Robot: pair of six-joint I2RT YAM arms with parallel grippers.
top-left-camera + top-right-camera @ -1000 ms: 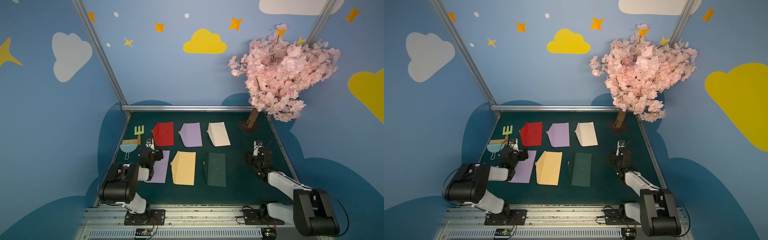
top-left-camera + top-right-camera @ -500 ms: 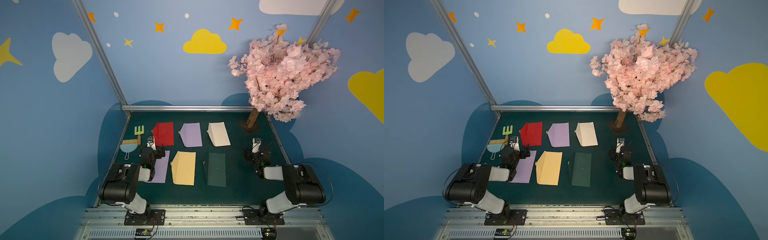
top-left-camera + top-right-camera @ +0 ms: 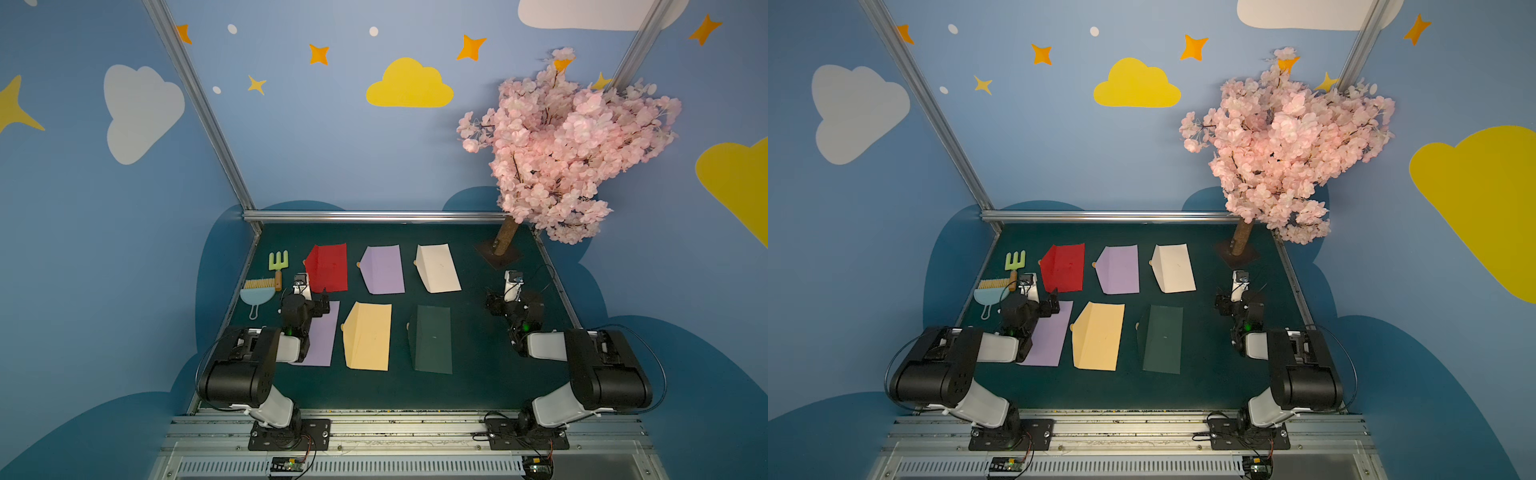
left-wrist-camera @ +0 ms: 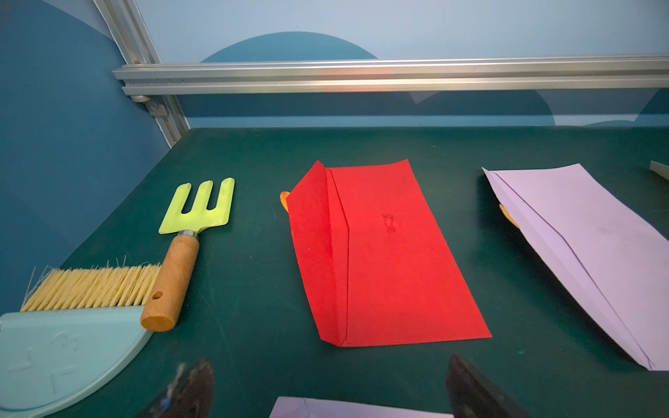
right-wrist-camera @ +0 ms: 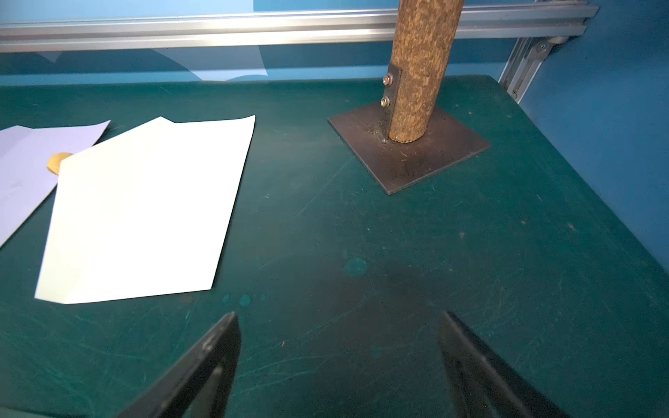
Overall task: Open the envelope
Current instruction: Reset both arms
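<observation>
Left of centre in both top views: red envelope (image 3: 328,268) flat on mat (image 3: 469,374) | left gripper (image 4: 329,363) spread, empty, just below it | right gripper (image 5: 339,317) spread, empty, right of centre | risk: paper slides, or jaws pinch both layers

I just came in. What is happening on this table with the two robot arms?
Two robot arms work over a green table where six envelopes lie in two rows. Both grippers are open and hold nothing. The left gripper hovers over the far end of the near lilac envelope, facing the red envelope. The right gripper is over bare table beside the white envelope. No envelope is gripped at this moment.
</observation>
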